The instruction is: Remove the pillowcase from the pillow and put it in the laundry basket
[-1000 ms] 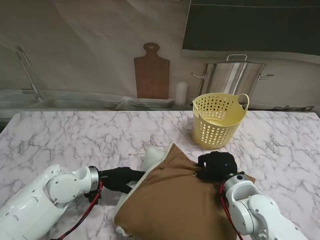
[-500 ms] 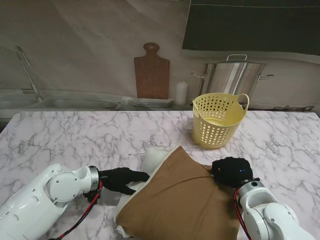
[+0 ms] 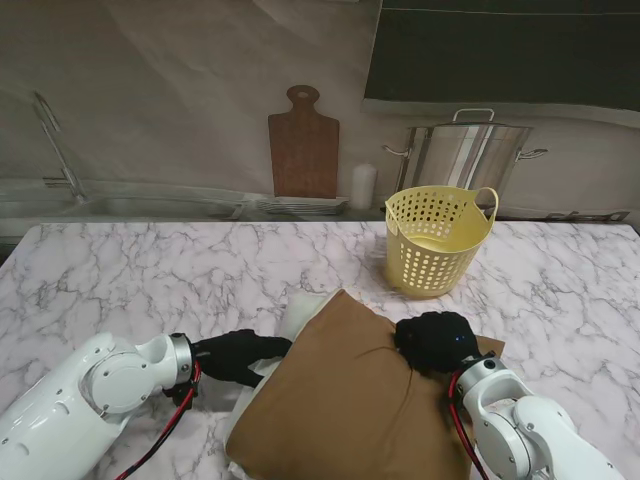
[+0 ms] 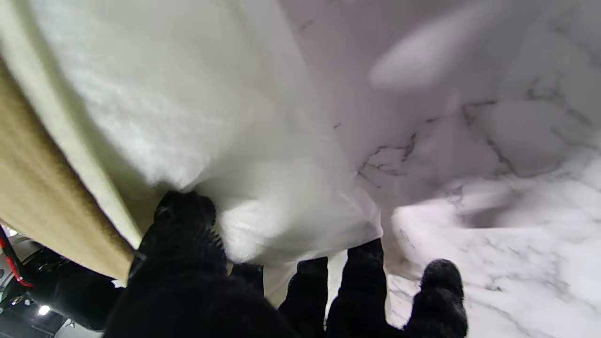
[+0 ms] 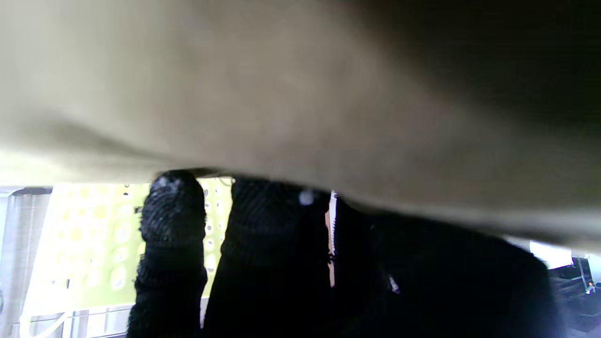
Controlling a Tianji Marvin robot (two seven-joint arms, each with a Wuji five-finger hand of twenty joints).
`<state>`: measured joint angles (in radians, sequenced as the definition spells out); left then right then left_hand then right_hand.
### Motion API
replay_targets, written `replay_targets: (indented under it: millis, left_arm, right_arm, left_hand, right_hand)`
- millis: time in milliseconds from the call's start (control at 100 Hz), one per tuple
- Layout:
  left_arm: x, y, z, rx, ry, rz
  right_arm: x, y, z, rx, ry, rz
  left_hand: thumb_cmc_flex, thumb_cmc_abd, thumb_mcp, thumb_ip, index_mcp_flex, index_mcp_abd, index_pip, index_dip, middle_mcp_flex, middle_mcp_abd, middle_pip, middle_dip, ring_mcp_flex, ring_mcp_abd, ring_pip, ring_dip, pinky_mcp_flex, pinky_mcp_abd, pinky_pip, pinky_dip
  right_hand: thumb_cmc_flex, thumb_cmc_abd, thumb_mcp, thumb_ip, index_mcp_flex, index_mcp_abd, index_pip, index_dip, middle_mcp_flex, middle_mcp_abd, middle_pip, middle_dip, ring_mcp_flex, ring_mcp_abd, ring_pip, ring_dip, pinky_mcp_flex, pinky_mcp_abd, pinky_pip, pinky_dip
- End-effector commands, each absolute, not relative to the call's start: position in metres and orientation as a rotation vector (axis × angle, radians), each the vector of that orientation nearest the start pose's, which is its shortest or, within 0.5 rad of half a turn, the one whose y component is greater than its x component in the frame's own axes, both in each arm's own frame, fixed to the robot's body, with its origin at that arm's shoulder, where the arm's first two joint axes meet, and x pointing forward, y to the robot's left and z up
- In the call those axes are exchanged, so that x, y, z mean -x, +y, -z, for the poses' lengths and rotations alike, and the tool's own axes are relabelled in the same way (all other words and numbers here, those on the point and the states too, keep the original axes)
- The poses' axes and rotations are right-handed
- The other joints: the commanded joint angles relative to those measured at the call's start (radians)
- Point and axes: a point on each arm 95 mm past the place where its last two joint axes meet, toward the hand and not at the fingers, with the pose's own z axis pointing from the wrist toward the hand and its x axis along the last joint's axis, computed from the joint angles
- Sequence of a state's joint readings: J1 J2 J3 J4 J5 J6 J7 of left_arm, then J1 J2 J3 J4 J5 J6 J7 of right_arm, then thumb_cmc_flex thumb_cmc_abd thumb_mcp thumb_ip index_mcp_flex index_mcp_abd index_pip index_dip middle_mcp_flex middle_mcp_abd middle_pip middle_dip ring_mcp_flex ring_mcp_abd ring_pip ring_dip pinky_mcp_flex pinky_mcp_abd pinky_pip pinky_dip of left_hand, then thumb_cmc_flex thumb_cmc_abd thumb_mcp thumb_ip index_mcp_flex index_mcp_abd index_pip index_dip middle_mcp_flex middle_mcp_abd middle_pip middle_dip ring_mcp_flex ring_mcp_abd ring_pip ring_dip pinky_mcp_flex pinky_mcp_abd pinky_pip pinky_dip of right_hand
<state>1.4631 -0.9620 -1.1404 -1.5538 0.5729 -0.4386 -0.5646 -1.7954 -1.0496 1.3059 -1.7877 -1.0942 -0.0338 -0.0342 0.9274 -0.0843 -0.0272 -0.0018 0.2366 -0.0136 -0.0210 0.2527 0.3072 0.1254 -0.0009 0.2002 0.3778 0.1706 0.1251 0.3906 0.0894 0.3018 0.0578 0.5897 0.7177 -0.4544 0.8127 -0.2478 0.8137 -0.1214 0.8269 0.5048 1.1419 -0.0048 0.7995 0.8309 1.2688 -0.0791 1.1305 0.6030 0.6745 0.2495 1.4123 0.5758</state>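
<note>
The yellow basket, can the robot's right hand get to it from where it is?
Probably yes. The right hand is gripping the brown pillowcase, and the yellow basket stands just beyond it, farther from me, with only bare marble table between.

The stand view is evenly lit and sharp, with soft shadows under the pillow (image 3: 350,400) on the worktop (image 3: 150,280). The left wrist view is bright, with smeared, blurry marble. The right wrist view is dim, blurred cloth up close, and the basket (image 5: 94,234) is washed out.
</note>
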Motion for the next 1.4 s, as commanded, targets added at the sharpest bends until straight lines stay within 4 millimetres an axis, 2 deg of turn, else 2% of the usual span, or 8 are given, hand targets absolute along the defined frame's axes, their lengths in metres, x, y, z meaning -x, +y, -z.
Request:
replay_targets:
  millis: [0, 550, 740, 840, 960, 1110, 1270, 1390]
  left_arm:
    - [-0.377, -0.009, 0.344, 1.327, 2.291, 1.602]
    - [-0.379, -0.026, 0.304, 1.257, 2.071, 1.857]
    - [-0.376, -0.044, 0.318, 1.288, 2.178, 1.859]
    - [-0.375, -0.046, 0.331, 1.336, 2.234, 1.823]
    - [-0.376, -0.043, 0.345, 1.343, 2.301, 1.742]
    - [-0.377, -0.033, 0.358, 1.344, 2.361, 1.628]
    - [-0.372, -0.024, 0.368, 1.344, 2.409, 1.571]
    - [-0.366, -0.019, 0.374, 1.317, 2.438, 1.549]
  right_arm:
    - [-0.343, -0.004, 0.328, -1.137, 1.581, -1.445]
    - [-0.357, 0.017, 0.329, -1.156, 1.600, -1.498]
    - [-0.360, 0.020, 0.330, -1.165, 1.592, -1.507]
    - [-0.359, 0.020, 0.330, -1.166, 1.573, -1.520]
    - [-0.356, 0.019, 0.326, -1.170, 1.539, -1.553]
    - [-0.353, 0.021, 0.318, -1.141, 1.511, -1.599]
    - [-0.358, 0.029, 0.311, -1.152, 1.584, -1.556]
    - [-0.367, 0.041, 0.311, -1.170, 1.666, -1.488]
  left_hand:
    - [0.026, 0.006, 0.005, -0.012, 0.031, 0.021, 0.039, 0.017, 0.038, 0.029, 0.040, 0.019, 0.043, 0.060, 0.045, 0.025, -0.003, -0.007, 0.393, 0.013]
    - [0.016, 0.080, -0.004, -0.018, 0.016, 0.031, 0.032, 0.016, 0.067, 0.042, 0.045, 0.028, 0.069, 0.065, 0.059, 0.038, 0.002, -0.005, 0.454, 0.021]
    - [0.020, 0.076, -0.005, -0.018, 0.016, 0.030, 0.032, 0.017, 0.060, 0.032, 0.041, 0.028, 0.065, 0.060, 0.055, 0.039, -0.003, -0.009, 0.463, 0.018]
    - [0.027, 0.068, -0.004, -0.017, 0.023, 0.029, 0.035, 0.018, 0.048, 0.021, 0.037, 0.026, 0.060, 0.059, 0.051, 0.037, -0.007, -0.009, 0.463, 0.013]
    - [0.033, 0.058, -0.004, -0.017, 0.025, 0.027, 0.036, 0.018, 0.038, 0.009, 0.035, 0.023, 0.054, 0.056, 0.047, 0.034, -0.011, -0.011, 0.459, 0.007]
    - [0.043, 0.040, -0.003, -0.016, 0.033, 0.029, 0.040, 0.020, 0.027, -0.005, 0.035, 0.020, 0.047, 0.054, 0.043, 0.030, -0.014, -0.014, 0.450, -0.002]
    - [0.055, 0.025, -0.001, -0.015, 0.044, 0.026, 0.045, 0.021, 0.015, -0.017, 0.034, 0.014, 0.039, 0.048, 0.037, 0.025, -0.015, -0.016, 0.441, -0.009]
    - [0.063, 0.013, -0.001, -0.015, 0.059, 0.023, 0.051, 0.023, 0.018, -0.029, 0.039, 0.012, 0.039, 0.048, 0.036, 0.022, -0.014, -0.017, 0.437, -0.012]
  right_hand:
    - [0.106, 0.040, 0.075, 0.085, 0.002, -0.110, 0.049, -0.018, -0.004, -0.020, -0.002, -0.014, 0.012, -0.023, -0.010, 0.009, -0.009, 0.011, -0.002, -0.006]
    - [0.108, 0.043, 0.071, 0.088, -0.008, -0.101, 0.055, -0.043, -0.008, -0.017, -0.002, -0.028, 0.011, -0.019, -0.020, 0.017, -0.009, 0.010, -0.003, -0.006]
    - [0.106, 0.045, 0.066, 0.088, -0.018, -0.096, 0.051, -0.055, -0.013, -0.017, -0.010, -0.039, 0.006, -0.013, -0.034, 0.014, -0.010, 0.009, -0.004, -0.006]
    - [0.099, 0.058, 0.005, 0.098, -0.062, -0.086, 0.061, -0.112, -0.029, -0.012, -0.052, -0.092, -0.012, 0.010, -0.106, 0.007, -0.026, 0.008, -0.021, -0.011]
    - [-0.068, 0.073, -0.145, 0.117, -0.154, -0.054, 0.040, -0.167, -0.143, 0.015, -0.143, -0.202, -0.128, 0.059, -0.279, -0.007, -0.093, 0.013, -0.067, -0.018]
    - [-0.250, 0.155, -0.271, 0.198, -0.214, 0.001, -0.313, 0.000, -0.480, 0.071, -0.302, -0.329, -0.413, 0.113, -0.601, -0.065, -0.259, 0.028, -0.187, -0.027]
    - [-0.428, 0.114, -0.316, 0.184, -0.511, 0.154, -0.600, -0.051, -0.772, 0.142, -0.461, -0.518, -0.640, 0.214, -0.876, -0.224, -0.413, 0.118, -0.372, -0.044]
    - [-0.529, 0.056, -0.252, 0.162, -0.672, 0.220, -0.812, -0.080, -0.860, 0.185, -0.551, -0.645, -0.622, 0.252, -0.912, -0.242, -0.405, 0.159, -0.422, -0.029]
